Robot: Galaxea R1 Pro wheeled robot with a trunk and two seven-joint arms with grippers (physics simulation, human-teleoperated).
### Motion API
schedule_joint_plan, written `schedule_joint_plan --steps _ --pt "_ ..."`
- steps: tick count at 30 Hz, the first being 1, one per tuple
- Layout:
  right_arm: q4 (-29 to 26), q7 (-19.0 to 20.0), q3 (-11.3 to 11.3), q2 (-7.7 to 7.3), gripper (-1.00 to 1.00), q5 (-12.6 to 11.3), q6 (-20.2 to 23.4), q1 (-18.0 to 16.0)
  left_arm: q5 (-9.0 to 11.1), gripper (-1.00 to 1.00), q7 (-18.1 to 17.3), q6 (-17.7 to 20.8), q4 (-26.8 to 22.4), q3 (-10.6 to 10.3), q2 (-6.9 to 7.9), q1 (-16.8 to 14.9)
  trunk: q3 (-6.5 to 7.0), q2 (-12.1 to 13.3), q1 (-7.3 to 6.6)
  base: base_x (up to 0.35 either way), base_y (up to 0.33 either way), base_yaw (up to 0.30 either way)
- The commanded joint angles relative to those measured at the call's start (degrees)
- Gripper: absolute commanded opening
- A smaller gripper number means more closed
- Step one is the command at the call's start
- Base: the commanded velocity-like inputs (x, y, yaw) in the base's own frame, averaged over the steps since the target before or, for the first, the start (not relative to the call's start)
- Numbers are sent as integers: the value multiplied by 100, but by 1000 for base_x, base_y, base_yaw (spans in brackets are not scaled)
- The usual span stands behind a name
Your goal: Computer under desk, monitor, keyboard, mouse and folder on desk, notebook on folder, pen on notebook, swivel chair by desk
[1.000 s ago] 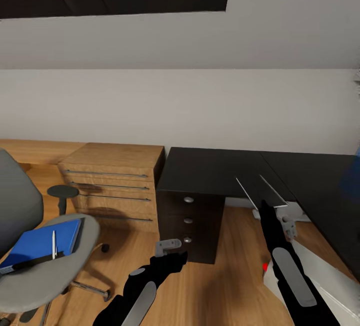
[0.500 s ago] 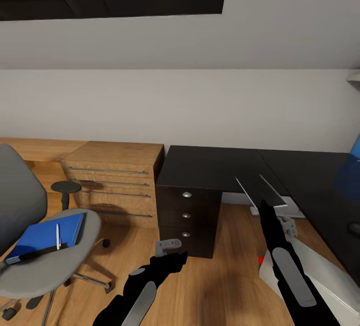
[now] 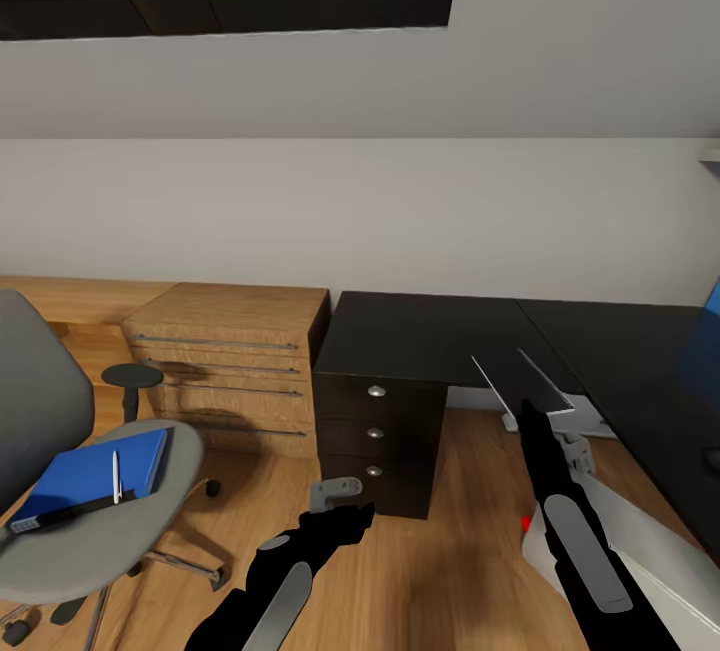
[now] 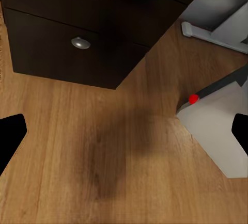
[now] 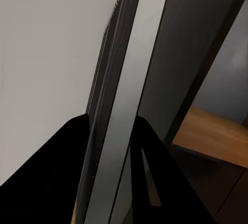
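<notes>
My right gripper [image 3: 530, 413] is shut on the keyboard [image 3: 522, 379], a thin black slab held tilted over the near edge of the black desk [image 3: 420, 331]. The right wrist view shows the keyboard [image 5: 126, 79] edge-on between the fingers [image 5: 150, 167]. My left gripper [image 3: 336, 491] hangs open above the wood floor, fingers [image 4: 10, 136] wide apart. The light grey computer [image 3: 650, 546] with its red dot lies on the floor under my right arm; the left wrist view catches it too [image 4: 217, 126]. The grey swivel chair [image 3: 70, 541] at left carries a blue folder or notebook [image 3: 90, 471] with the white pen [image 3: 116, 476] on top.
The desk's black three-drawer unit [image 3: 375, 431] stands straight ahead, with a low light-wood cabinet [image 3: 225, 371] to its left against the white wall. A round black armrest [image 3: 130, 378] stands up from the chair. Bare wood floor [image 3: 440, 571] lies between my arms.
The whole view has shifted a little with the camera since a second ago. Both arms keep their pose and the keyboard stays in my right gripper.
</notes>
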Motion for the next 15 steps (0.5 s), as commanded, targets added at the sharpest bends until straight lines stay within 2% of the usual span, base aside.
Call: schedule_joint_plan --steps 1,8,15 --pt "-8 -24 13 -2 -100 -40 -26 -3 57 100 56 8 -8 -9 3 -5 -6 -3 2 215 155 0" --pt "-7 -16 75 -3 -100 -40 -23 -3 55 100 52 7 -10 -9 8 -6 -6 -3 2 250 146 0" --pt "-7 -23 109 -3 -100 -21 -25 -3 63 100 52 11 -12 -9 9 -6 -6 -3 2 173 34 0"
